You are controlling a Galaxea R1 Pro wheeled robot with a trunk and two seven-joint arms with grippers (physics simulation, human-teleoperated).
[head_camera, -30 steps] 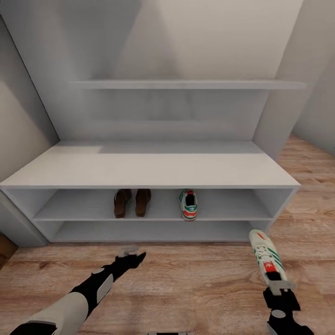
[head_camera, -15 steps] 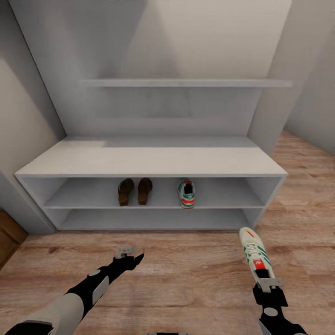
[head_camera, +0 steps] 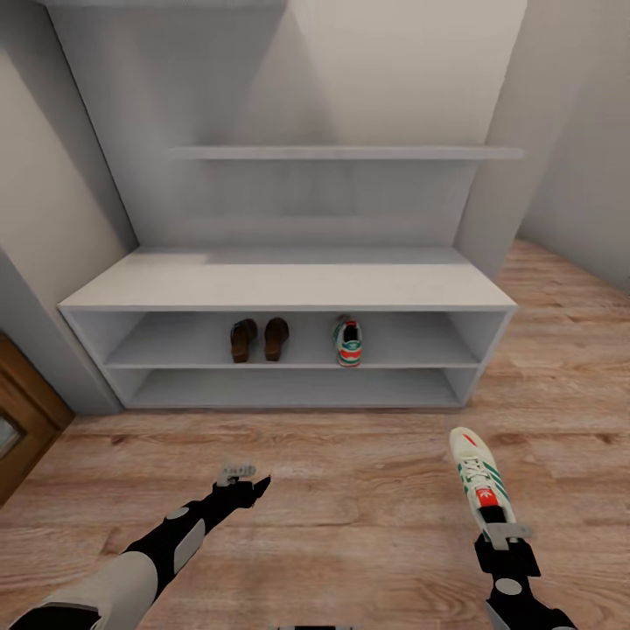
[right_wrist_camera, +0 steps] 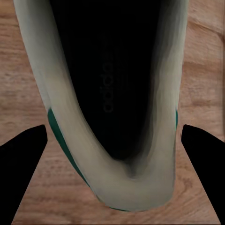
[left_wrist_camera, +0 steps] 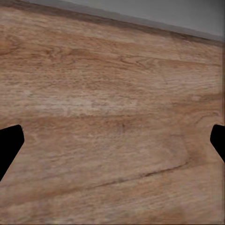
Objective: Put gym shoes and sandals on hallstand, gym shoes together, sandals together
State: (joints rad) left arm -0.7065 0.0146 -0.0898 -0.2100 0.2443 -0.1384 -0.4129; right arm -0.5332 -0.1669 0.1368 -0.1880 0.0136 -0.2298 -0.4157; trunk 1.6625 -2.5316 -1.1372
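Two dark brown sandals (head_camera: pixel 259 339) and one gym shoe (head_camera: pixel 348 342) are carried side by side on the hallstand (head_camera: pixel 289 289) upper shelf, well ahead of both jaws, above the plank floor (head_camera: pixel 350 507).

We see both sandals (head_camera: pixel 259 339) side by side on the hallstand's (head_camera: pixel 289 284) upper shelf, one gym shoe (head_camera: pixel 348 341) to their right, another (head_camera: pixel 478 467) above the floor (head_camera: pixel 350 490) nearer us.

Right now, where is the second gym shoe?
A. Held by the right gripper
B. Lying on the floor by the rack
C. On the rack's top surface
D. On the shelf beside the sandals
A: the right gripper holds the gym shoe by its heel, toe pointing toward the rack.
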